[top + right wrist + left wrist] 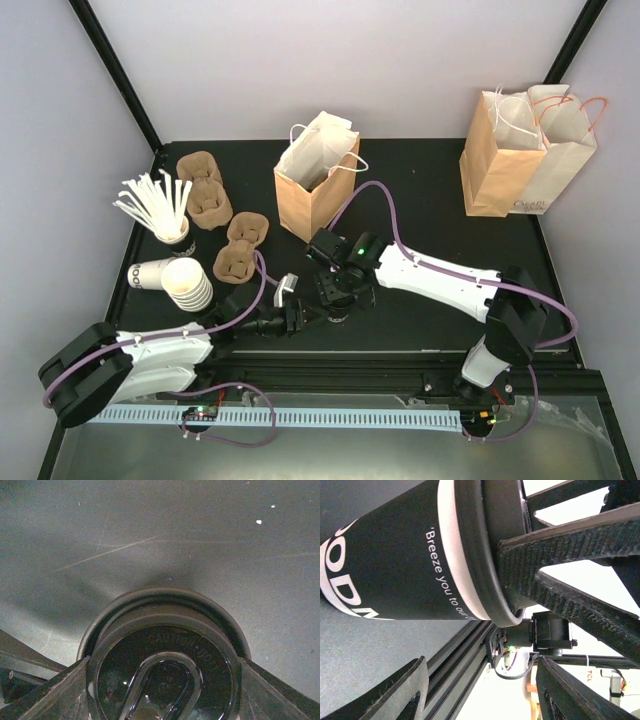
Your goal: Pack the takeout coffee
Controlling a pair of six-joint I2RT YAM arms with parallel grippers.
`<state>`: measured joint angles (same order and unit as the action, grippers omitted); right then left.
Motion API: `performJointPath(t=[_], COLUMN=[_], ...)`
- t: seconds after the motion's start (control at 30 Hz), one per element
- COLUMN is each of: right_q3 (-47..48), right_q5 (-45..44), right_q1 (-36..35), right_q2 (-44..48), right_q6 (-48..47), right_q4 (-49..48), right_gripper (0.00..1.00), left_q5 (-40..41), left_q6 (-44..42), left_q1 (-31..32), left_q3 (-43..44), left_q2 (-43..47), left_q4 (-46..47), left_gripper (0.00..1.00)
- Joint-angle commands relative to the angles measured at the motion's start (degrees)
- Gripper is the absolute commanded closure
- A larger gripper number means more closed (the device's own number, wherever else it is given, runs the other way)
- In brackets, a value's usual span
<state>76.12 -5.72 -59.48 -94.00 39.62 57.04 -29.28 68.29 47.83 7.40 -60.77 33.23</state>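
The takeout coffee (405, 555) stands on the dark table, a black cup with a white band and a black lid (162, 665). From above it is mostly hidden under my right gripper (335, 292). In the right wrist view my right gripper (164, 664) is straight above the lid, with one finger (65, 690) against each side of the rim. My left gripper (308, 318) is just left of the cup at table level. In the left wrist view my left gripper (482, 667) is open and empty, the cup beside its fingers (395, 695).
An open brown paper bag (312, 195) stands behind the cup. More paper bags (520, 150) stand at back right. Brown pulp carriers (205, 190) (240, 245), lidless white cups (187, 285) and a cup of white stirrers (158, 208) sit at left. The table's rail (330, 372) runs along the front.
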Motion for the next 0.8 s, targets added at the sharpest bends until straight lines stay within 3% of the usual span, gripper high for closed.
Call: performJointPath(t=[0.0,0.77], right_q3=[-4.3,-2.2], right_q5=[6.6,8.1], right_q1=[-0.5,-3.2], right_q2=[-2.4,-4.6], right_q6=[4.3,4.5], right_q4=[-0.5,0.4], right_gripper=[0.58,0.58], left_q5=[5.1,6.6], left_q6=[1.8,4.3], left_q1=[1.8,2.8], left_q3=[0.8,0.8], left_q2=[-0.7,-9.8], left_q4=[4.8,15.7], left_gripper=[0.39,0.38])
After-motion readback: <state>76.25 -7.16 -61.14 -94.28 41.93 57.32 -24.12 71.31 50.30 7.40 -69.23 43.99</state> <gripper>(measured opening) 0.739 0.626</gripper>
